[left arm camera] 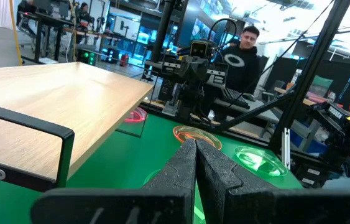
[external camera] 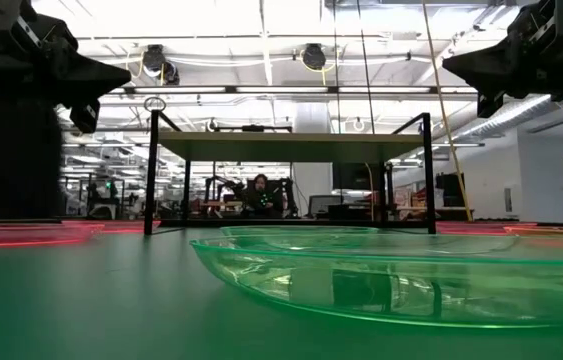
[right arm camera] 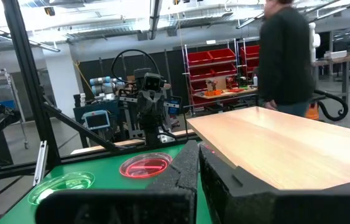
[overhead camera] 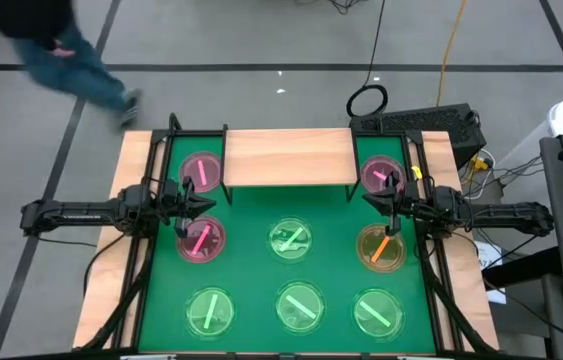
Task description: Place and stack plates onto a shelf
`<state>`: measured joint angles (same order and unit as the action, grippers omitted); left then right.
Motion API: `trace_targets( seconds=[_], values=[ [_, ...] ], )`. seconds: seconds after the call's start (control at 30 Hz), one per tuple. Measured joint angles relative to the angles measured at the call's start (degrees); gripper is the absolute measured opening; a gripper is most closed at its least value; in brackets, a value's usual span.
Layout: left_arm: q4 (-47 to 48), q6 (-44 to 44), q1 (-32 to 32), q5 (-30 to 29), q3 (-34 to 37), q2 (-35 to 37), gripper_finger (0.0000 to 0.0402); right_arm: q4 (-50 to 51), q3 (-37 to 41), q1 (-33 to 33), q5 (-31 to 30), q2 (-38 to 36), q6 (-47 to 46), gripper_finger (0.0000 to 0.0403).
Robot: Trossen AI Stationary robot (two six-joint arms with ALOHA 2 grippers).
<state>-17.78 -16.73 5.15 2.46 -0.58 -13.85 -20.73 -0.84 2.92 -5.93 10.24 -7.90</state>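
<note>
Nothing is on the shelf (overhead camera: 286, 157) yet: its wooden top is bare, so the whole job looks still ahead. All eight visible plates (overhead camera: 299, 305) lie on the green mat (overhead camera: 251, 285) on the table, two pink ones beside the shelf's ends. The left gripper (overhead camera: 195, 205) and right gripper (overhead camera: 379, 198) hover at mid-mat, jaws pressed together, holding nothing

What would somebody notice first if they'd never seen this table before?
Probably the bright green mat dotted with see-through plates: pink ones on the left, green ones along the front and an orange one on the right. Next, the empty wooden shelf at the back, with two dark robot arms hovering beside it, the left gripper and right gripper both shut.
</note>
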Motion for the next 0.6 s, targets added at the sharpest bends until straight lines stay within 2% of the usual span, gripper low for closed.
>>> trace_targets(
  seconds=[0.6],
  values=[
    [0.0, 0.0, 0.0, 0.0, 0.0, 0.0, 0.0015, 0.0, 0.0, 0.0, 0.0, 0.0, -0.4, 0.0002]
  ],
)
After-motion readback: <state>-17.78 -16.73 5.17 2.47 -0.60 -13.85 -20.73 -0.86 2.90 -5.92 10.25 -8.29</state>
